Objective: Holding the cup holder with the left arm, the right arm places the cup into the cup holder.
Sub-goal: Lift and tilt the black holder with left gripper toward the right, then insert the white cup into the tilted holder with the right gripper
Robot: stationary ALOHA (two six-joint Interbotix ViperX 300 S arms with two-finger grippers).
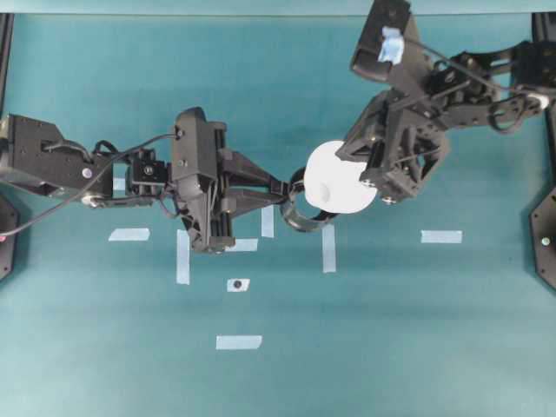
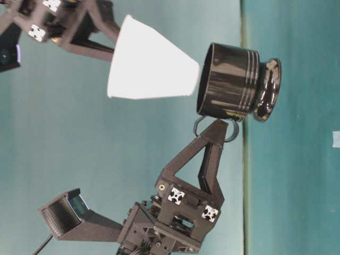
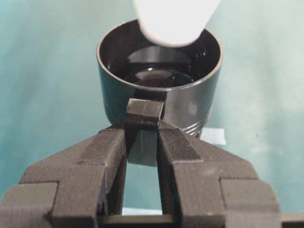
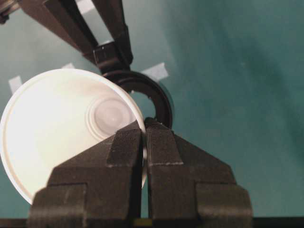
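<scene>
Hovering tilted just beside the cup holder's (image 2: 229, 87) open mouth, the cup (image 2: 150, 62) points its small base at the rim, not yet inside. Right gripper (image 4: 144, 124) pinches the cup's flared rim. Left gripper (image 3: 142, 130) clamps the holder's stubby handle; teal table (image 1: 391, 347) around it.

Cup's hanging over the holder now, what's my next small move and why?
Probably ease the right gripper down and straighten the cup: its small base sits just above the cup holder mouth, not yet inside and tilted. The left gripper clamps the handle, so the holder should stay put.
</scene>
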